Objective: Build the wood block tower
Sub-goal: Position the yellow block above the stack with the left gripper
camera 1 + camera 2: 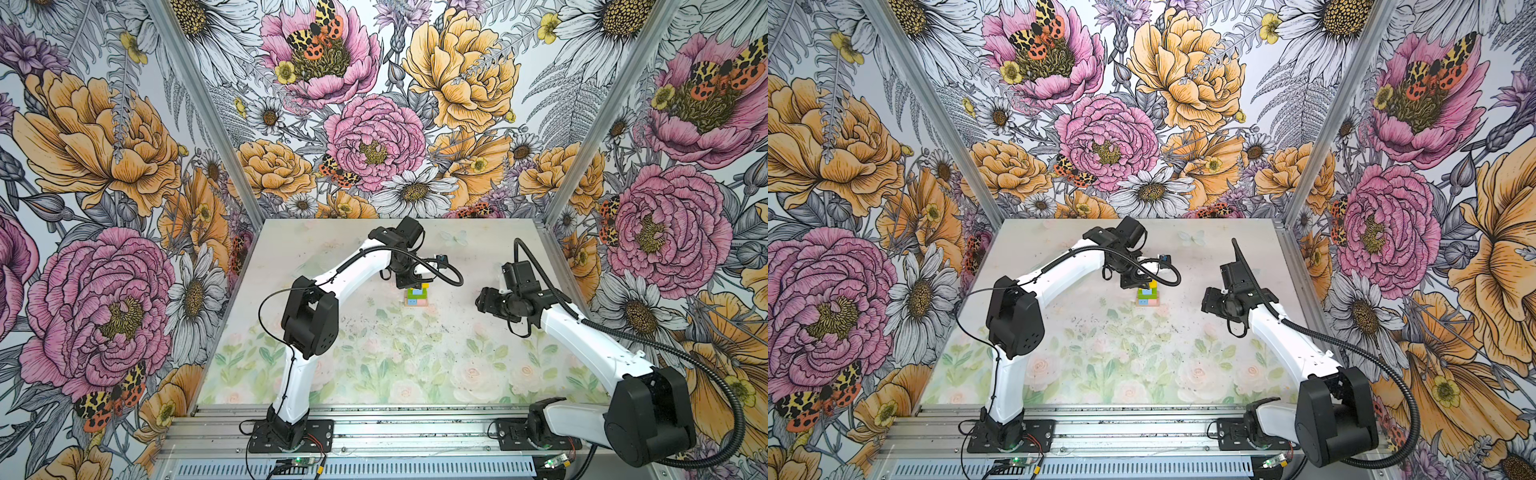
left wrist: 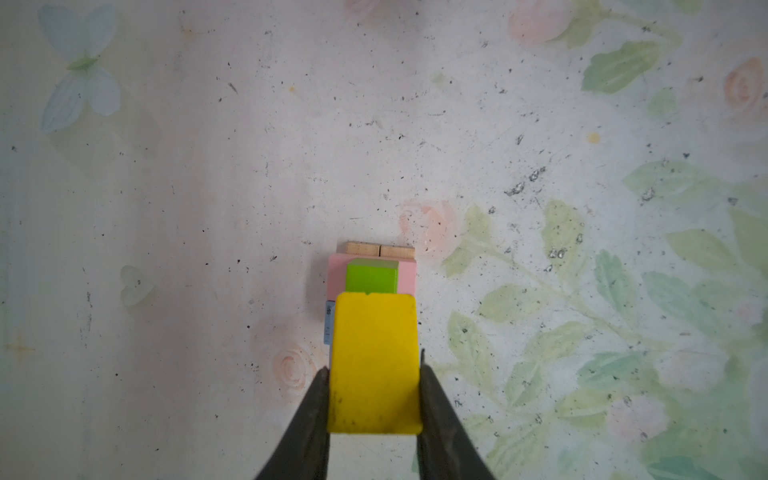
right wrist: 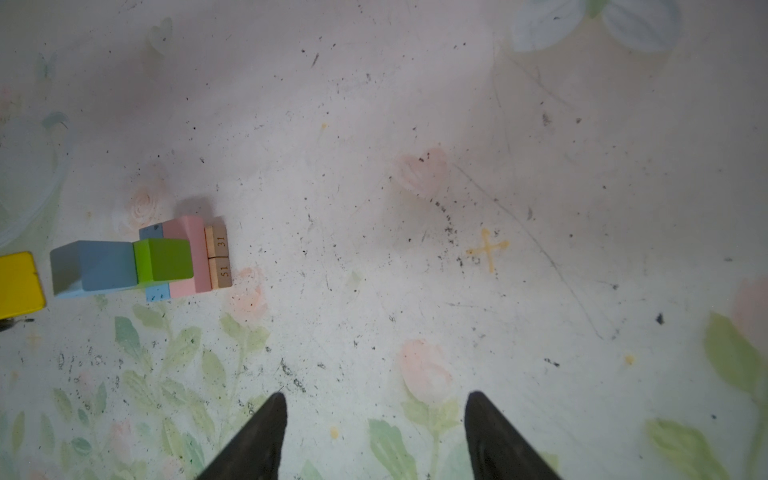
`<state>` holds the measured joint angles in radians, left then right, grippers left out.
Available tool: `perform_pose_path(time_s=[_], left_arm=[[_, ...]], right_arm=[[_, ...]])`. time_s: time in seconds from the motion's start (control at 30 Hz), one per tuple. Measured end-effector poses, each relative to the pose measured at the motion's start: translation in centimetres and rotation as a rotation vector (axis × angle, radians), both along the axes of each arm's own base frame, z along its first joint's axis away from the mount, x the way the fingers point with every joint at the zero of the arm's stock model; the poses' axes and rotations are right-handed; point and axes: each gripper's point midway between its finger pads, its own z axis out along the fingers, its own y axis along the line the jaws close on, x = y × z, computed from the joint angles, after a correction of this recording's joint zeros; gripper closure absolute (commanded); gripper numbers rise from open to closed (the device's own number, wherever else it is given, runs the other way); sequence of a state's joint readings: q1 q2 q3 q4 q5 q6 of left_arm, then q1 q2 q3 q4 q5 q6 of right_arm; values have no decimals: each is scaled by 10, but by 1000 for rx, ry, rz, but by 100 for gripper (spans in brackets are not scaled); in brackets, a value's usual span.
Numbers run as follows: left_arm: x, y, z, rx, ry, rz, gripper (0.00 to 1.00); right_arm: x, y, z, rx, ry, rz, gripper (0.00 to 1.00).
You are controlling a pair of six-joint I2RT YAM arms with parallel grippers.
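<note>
The left tool is gripping the yellow roof piece by its two sides, with both dark fingers pressing against it. It is holding the piece right above the tower. In the right wrist view a thin gap is showing between the yellow piece and the blue cube topping the tower, so the two are not touching. Under the cube the green brick is sitting on a pink brick and a light blue brick lying side by side. Those two are resting on two tan planks with numbers printed on their ends. The tower is standing upright on the surface, a little beyond its middle. The right tool is hanging to the right of the tower, well apart from it, with its fingers spread wide and nothing between them.

The surface is showing a pale print of roses, green leaves and a faint butterfly. Dark specks and scuffs are peppering it around the tower. The wallpaper, with big pink and orange blooms, daisies and spotted moths, is covering the walls behind and to both sides of the tower. Two metal posts are running up the corners. In front of the tower, a metal rail is running along the near edge.
</note>
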<state>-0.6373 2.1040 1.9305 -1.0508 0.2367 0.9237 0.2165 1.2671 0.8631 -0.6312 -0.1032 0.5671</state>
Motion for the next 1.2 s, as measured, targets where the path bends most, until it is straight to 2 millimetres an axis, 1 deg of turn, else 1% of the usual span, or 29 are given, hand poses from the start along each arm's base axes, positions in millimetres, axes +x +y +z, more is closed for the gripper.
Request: perform_pose_path(time_s=[0.4,0.57,0.63,0.73,1.0,1.2], left_arm=[[3,2,-7,22,0,8,94],[3,2,-7,22,0,8,92],[3,2,-7,22,-2,8,89],[4,2,-6,23,-7,10,81],[4,2,-7,25,-3,17,74],[5,3,-8,30,-6,21,64]], right_arm=[[0,0,-1,-1,5,0,30],[0,0,-1,-1,5,0,30],[0,0,-1,-1,4,0,30],[0,0,-1,-1,4,0,30],[0,-1,-1,-1,4,-2,30],[0,-1,-1,-1,4,-2,30]])
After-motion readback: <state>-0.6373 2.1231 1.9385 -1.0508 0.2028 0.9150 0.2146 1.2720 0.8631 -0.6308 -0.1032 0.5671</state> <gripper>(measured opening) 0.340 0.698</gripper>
